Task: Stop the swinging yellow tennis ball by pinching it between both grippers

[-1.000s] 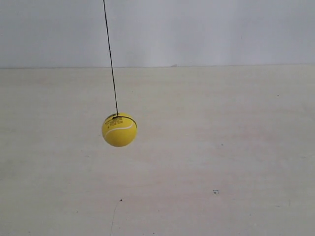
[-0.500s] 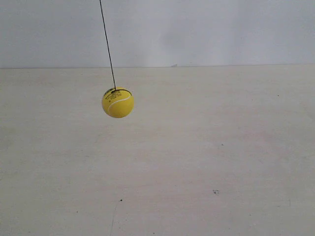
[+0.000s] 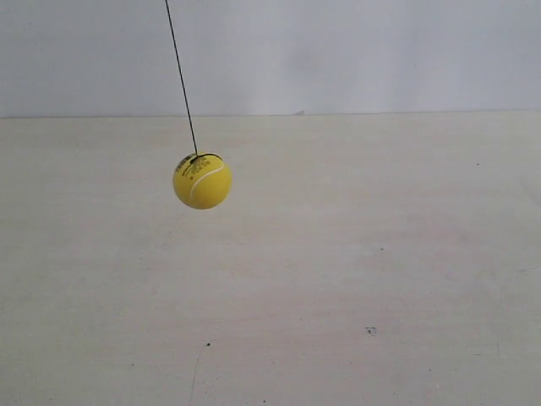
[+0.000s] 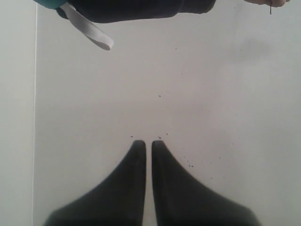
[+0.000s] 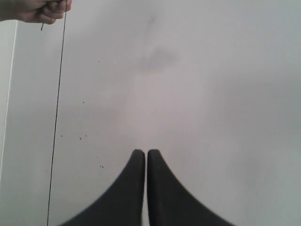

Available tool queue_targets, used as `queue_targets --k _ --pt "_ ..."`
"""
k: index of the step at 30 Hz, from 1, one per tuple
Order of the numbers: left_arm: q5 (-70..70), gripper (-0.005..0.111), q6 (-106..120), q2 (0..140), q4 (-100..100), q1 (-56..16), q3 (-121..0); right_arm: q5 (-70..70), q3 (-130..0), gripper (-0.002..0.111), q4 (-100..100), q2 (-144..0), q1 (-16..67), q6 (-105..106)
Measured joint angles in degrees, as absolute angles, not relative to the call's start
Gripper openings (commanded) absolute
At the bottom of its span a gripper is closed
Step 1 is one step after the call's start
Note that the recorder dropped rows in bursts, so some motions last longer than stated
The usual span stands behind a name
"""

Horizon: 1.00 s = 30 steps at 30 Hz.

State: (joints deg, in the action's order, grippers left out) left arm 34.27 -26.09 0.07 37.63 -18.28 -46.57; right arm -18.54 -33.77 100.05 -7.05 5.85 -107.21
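The yellow tennis ball [image 3: 202, 180] hangs in the air on a thin dark string [image 3: 181, 78], left of centre in the exterior view, above the pale table [image 3: 355, 254]. Its white seam and small label face the camera. Neither arm shows in the exterior view. My left gripper [image 4: 148, 142] is shut with nothing between its black jaws, pointing over bare table. My right gripper [image 5: 146, 152] is shut and empty too. The string [image 5: 57, 117] runs down one side of the right wrist view, held by a hand [image 5: 35, 10]. The ball shows in neither wrist view.
A person's dark sleeve with a white strap [image 4: 89, 33] reaches across one edge of the left wrist view. A hand's fingers [image 4: 268, 2] show at that view's corner. A pale wall [image 3: 338, 51] stands behind the table.
The ball swung up and away from its lower position one second ago, then dropped slightly and turned in the last half second. The string's top drifted left.
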Motion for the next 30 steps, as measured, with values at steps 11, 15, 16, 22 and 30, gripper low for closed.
queue_targets --k 11,15,16,22,30 --pt "34.35 0.005 -26.09 0.07 37.63 -18.28 -46.57 -12.9 -23.68 0.0 87.28 -7.26 5.85 -101.48" --pt "34.35 0.005 -26.09 0.07 37.63 -18.28 -46.57 -11.97 -18.68 0.0 59.21 -7.39 5.85 -69.6" --pt "34.35 0.005 -26.09 0.07 37.63 -18.28 -46.57 -11.05 -17.5 0.0 50.01 -7.41 5.85 -59.56" --pt "34.39 0.005 -25.98 0.07 37.63 -18.28 -46.57 9.16 -14.76 0.0 13.16 -5.5 5.85 -13.95" --pt "34.49 0.005 -25.98 0.07 37.63 -18.28 -46.57 12.79 -8.44 0.0 12.48 -0.27 5.85 -7.53"
